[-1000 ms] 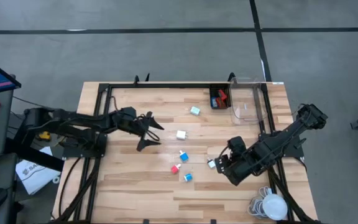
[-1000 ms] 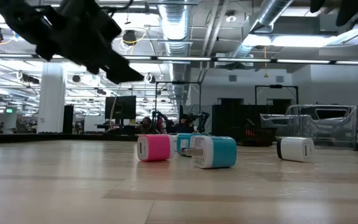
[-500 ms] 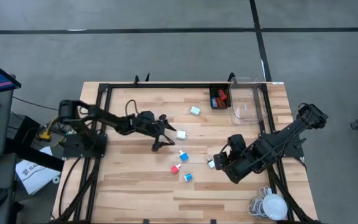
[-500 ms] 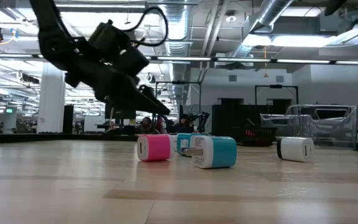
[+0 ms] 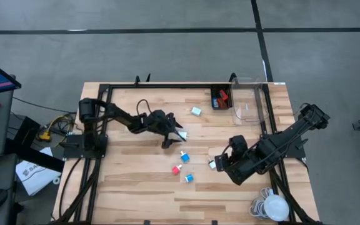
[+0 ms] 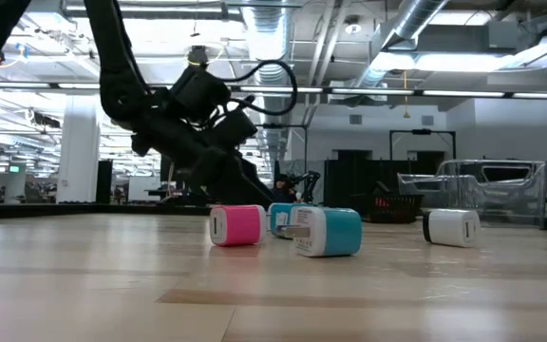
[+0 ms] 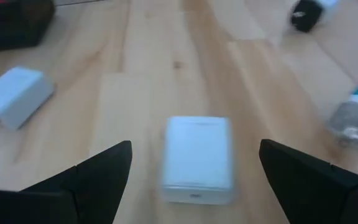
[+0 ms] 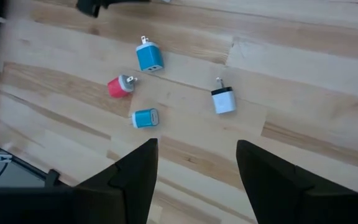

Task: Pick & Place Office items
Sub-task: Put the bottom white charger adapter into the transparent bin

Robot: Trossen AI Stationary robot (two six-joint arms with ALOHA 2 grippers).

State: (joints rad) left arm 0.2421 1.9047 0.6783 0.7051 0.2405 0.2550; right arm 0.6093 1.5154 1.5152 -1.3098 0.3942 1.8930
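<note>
Charger, white, lies lengthwise between the spread fingers of the left pincer, far nearer than the right pincer.

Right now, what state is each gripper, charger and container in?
left gripper: open, straddling the white charger, not closed on it
right gripper: open, empty, above the table
pink charger: loose on the table
black tray: holds red and blue pieces
clear bin: upright, contents unclear
</note>
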